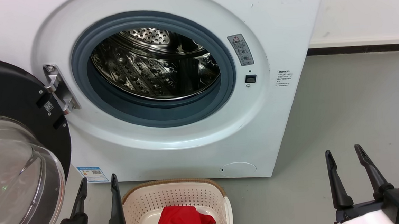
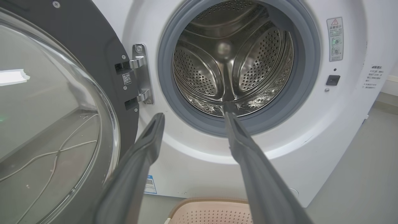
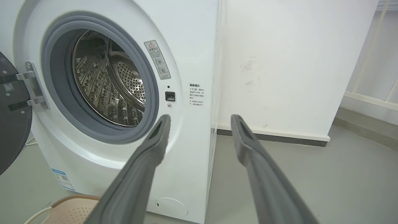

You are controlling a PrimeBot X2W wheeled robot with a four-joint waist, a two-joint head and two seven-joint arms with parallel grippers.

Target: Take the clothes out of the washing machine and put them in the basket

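The white washing machine stands with its black-framed glass door swung open to the left. Its steel drum shows bare metal, as it does in the left wrist view and the right wrist view. Red clothes lie in the cream basket on the floor below the porthole. My left gripper is open, just left of the basket, nothing between its fingers. My right gripper is open over the floor at the right, fingers apart and holding nothing.
The open door bulges out beside my left gripper. Grey floor stretches right of the machine to a white wall with a dark skirting strip. The basket's rim touches the machine's foot.
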